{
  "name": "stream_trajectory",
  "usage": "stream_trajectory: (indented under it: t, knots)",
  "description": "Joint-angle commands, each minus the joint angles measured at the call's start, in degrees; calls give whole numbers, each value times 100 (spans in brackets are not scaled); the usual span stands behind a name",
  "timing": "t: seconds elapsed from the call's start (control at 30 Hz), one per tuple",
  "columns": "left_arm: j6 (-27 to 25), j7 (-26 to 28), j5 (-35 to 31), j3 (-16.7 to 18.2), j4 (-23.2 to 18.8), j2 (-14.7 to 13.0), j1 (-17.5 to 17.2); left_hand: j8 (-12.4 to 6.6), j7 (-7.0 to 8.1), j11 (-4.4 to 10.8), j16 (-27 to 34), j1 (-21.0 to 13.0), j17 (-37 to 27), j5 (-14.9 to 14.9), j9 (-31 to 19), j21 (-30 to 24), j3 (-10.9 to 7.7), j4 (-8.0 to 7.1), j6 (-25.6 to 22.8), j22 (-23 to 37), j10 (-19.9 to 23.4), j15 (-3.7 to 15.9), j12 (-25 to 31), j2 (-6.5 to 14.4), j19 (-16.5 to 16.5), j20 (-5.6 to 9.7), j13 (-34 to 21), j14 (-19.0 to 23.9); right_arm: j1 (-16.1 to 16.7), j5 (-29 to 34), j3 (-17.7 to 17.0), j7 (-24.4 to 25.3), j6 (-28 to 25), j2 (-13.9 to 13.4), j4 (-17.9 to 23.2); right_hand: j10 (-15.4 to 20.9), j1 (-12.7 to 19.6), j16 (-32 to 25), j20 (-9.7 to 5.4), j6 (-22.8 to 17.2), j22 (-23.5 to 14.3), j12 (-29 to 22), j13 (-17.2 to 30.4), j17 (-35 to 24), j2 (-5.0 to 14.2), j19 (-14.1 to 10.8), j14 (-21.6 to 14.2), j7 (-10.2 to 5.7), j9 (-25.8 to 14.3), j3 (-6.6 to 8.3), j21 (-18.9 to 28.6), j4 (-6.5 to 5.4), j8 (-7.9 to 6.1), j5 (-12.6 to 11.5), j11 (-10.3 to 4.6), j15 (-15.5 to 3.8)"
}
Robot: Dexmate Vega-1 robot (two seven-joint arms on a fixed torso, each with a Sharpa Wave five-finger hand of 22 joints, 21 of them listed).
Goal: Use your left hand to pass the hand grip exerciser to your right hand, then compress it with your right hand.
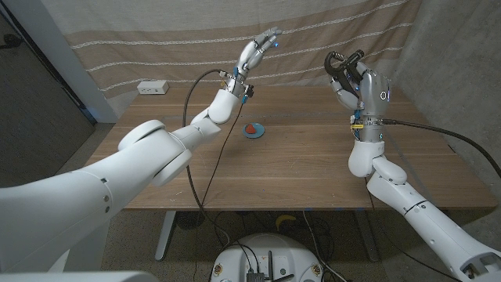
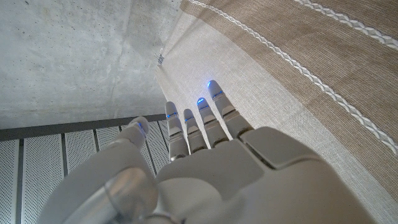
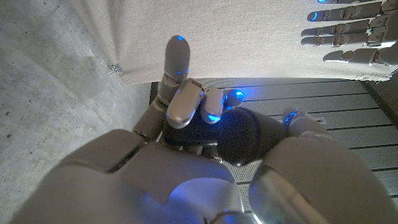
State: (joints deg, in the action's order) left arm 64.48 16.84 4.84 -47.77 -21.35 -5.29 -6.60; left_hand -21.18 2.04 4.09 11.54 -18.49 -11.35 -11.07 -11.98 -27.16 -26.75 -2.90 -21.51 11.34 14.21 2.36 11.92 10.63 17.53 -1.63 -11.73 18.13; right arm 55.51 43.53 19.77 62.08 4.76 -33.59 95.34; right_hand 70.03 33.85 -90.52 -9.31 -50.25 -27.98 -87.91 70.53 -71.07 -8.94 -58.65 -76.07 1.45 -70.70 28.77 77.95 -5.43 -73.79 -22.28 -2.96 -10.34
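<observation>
Black spring-handled grip exerciser (image 1: 344, 61) held aloft in right hand (image 1: 356, 84); left hand (image 1: 258, 51) empty, fingers spread. Handover looks done; squeezing comes next.

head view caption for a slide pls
Right hand holds the hand grip exerciser aloft; left hand raised, open.

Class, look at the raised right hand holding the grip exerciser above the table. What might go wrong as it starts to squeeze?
1. The right hand holds the hand grip exerciser high above the table; if the squeeze shifts the grip, it may slip out and fall.
2. The right wrist view shows one finger standing straight rather than wrapped around the handle, so the compression may be uneven.
3. The left hand hovers open nearby; a swing could bump it.
</observation>
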Motion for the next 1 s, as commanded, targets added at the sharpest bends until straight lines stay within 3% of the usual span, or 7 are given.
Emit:
stream_trajectory:
  t: [0.03,0.4,0.7,0.83,1.0]
  knots:
    - [-76,-23,38,16,9,-1,18,10,-5,15,5,40,-6,-20,6,7,-88,-15,-61,10,-11,352,8,72,10,-4,-9,-45,-89,-390,259,-176,-245,-319,211,279,-241,20,-96,-371,-36,-181,21,-3,899,-44,-287,473,-24,20,73,24,-85,-43,-259,-188]
    - [39,102,-24,7,-3,-58,7,33,-19,11,5,59,-7,-18,14,5,-173,-37,-64,12,-6,351,10,65,7,-2,-9,-50,-133,-551,360,-281,-386,-432,337,300,-196,19,-94,-302,-97,-179,17,1,1043,-63,-344,535,-1,10,174,-17,-269,3,-265,-187]
    - [499,554,-427,-37,-68,-247,-45,59,-19,18,7,87,-9,-13,20,3,-247,-62,-60,14,-10,345,8,55,5,-7,-9,-50,-136,-470,482,-50,-350,-411,332,325,-193,16,-98,-240,-73,-178,16,1,1140,-79,-371,518,0,-15,210,-63,-414,60,-290,-186]
    - [684,675,-586,-5,-133,-340,-100,69,-20,-2,8,100,-11,-12,22,3,-277,-77,-60,15,-3,340,10,57,1,-9,-10,-53,-110,-325,467,192,-211,-277,211,324,-193,16,-96,-262,-66,-177,17,0,1171,-74,-372,487,95,-28,224,-76,-408,87,-291,-185]
    - [881,784,-710,136,-220,-433,-231,96,-31,11,6,127,-12,-6,25,7,-317,-96,-31,16,-31,344,-1,39,-14,-1,-10,-62,69,-223,425,192,-327,-236,404,324,-187,17,-106,-258,-34,-175,18,-1,1206,-60,-366,457,149,-56,231,-86,-419,140,-318,-184]
